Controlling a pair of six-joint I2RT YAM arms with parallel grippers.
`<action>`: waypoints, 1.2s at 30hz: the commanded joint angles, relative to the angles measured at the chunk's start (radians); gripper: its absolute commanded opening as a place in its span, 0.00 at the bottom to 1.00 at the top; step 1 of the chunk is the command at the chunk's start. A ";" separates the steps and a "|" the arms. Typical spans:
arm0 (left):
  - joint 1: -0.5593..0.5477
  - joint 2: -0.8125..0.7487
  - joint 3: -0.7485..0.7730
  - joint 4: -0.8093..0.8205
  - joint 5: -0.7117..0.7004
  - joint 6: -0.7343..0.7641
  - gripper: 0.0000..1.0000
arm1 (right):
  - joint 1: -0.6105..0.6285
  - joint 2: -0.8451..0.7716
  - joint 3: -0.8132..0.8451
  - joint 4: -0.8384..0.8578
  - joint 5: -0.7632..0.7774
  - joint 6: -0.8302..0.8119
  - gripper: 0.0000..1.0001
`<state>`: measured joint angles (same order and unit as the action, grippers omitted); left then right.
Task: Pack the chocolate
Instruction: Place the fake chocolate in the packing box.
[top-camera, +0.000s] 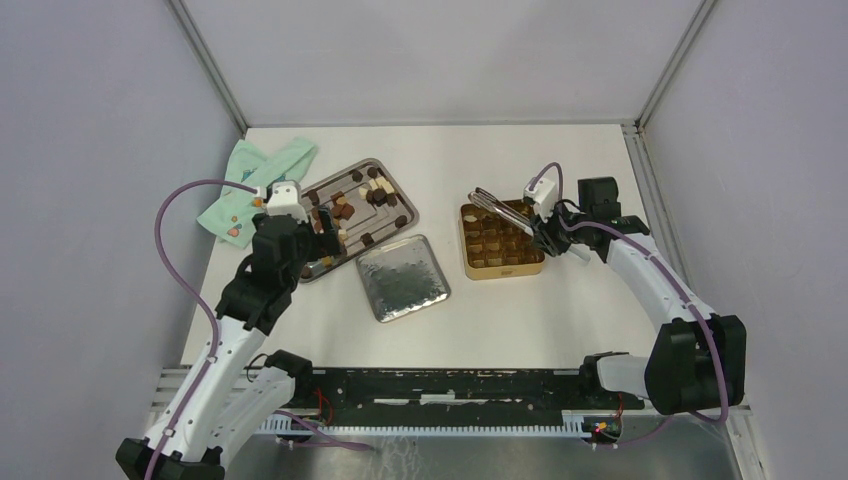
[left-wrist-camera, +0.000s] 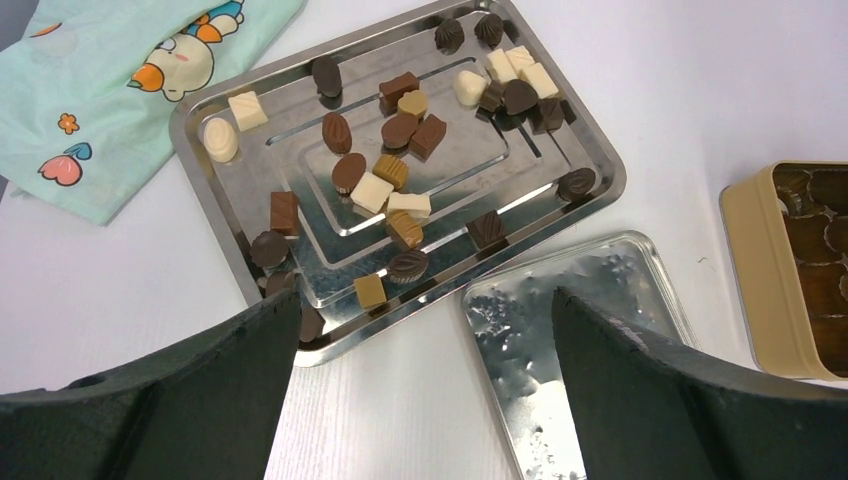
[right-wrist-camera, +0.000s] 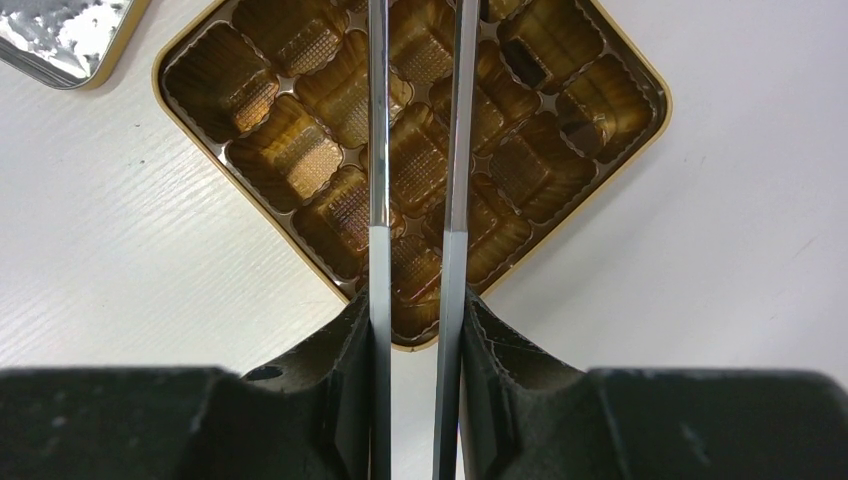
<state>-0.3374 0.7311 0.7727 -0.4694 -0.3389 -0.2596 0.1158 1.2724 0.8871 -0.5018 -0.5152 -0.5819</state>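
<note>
Right gripper is clamped on tongs, blades a bit apart over the tin. The tips run out of shot, so can't tell if they've got anything. Left gripper is wide open and empty, hovering by the near edge of the tray, where the chocolate lies scattered.

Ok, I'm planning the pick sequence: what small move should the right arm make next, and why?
Probably swing the right gripper left toward the tray: its tongs hang empty over the tin, and the chocolate lies on that tray.
</note>
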 joint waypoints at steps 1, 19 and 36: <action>0.006 -0.017 0.005 0.037 0.012 0.052 1.00 | -0.003 -0.011 0.009 0.031 -0.006 -0.013 0.09; 0.005 -0.027 0.006 0.035 0.021 0.052 1.00 | -0.002 0.037 0.003 -0.003 0.057 -0.057 0.09; 0.005 -0.025 0.005 0.037 0.029 0.051 1.00 | 0.002 -0.006 -0.063 -0.043 0.012 -0.114 0.11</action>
<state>-0.3374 0.7128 0.7727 -0.4694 -0.3294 -0.2596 0.1158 1.2881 0.8196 -0.5671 -0.4736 -0.6899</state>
